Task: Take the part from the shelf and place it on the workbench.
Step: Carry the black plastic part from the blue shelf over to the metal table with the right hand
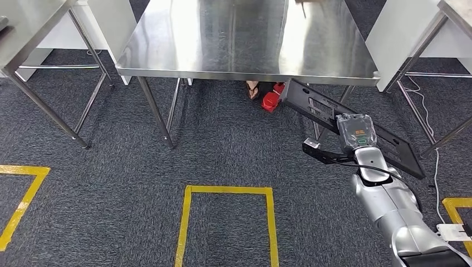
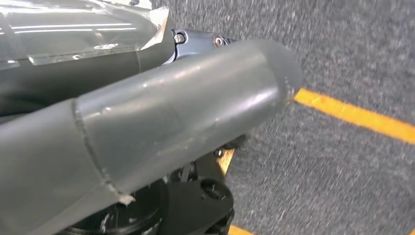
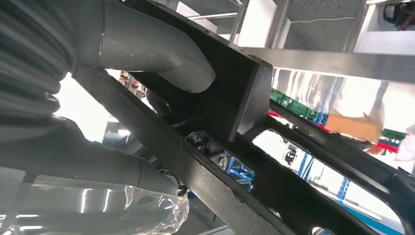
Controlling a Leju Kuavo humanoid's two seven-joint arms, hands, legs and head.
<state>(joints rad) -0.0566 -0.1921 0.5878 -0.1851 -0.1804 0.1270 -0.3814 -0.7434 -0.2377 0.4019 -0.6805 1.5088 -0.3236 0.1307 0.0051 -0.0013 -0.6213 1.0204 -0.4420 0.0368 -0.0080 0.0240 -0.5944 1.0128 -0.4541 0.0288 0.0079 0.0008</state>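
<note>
Right robot hand [image 1: 356,133] grips the part [image 1: 311,105], a long black frame, thumb [image 3: 161,61] wrapped over its bar; we see it held above worktop height, its far end in front of the worktop [image 1: 245,39] edge. We judge it risks hitting that edge when lowered, or twisting out of an off-centre hold. Left robot hand [image 2: 161,122]: open and empty. No legible writing.

Part [image 1: 328,114] in right hand [image 1: 356,133] — before workbench [image 1: 245,39], above its edge.
</note>
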